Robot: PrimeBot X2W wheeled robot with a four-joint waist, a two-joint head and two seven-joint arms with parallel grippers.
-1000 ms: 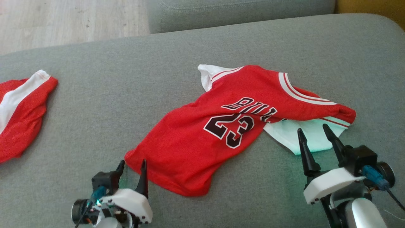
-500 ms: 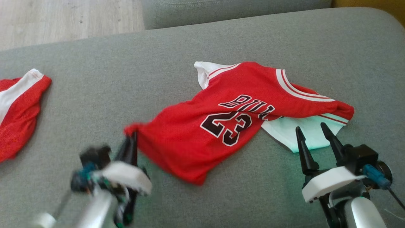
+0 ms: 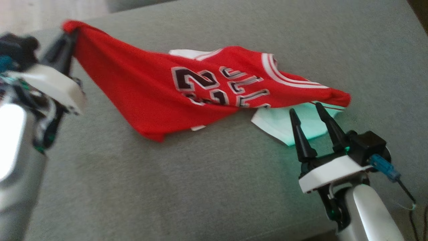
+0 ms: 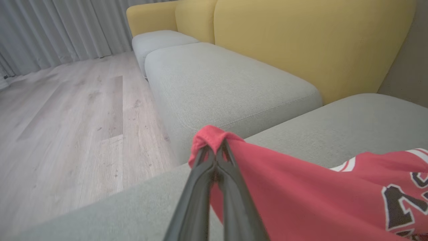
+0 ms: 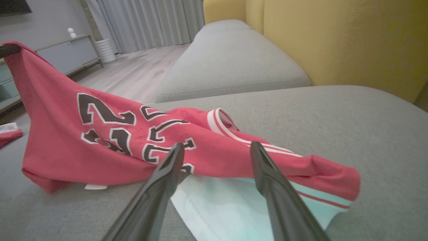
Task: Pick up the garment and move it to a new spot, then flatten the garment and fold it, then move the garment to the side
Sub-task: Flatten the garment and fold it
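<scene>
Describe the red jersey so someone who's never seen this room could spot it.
On the wide grey sofa cushion before the yellow backrest lies the red jersey, one corner held up in the shut left pincer. Its black, white-outlined number and lettering and striped white trim set it apart from the plain pale fabric under its right end.
</scene>
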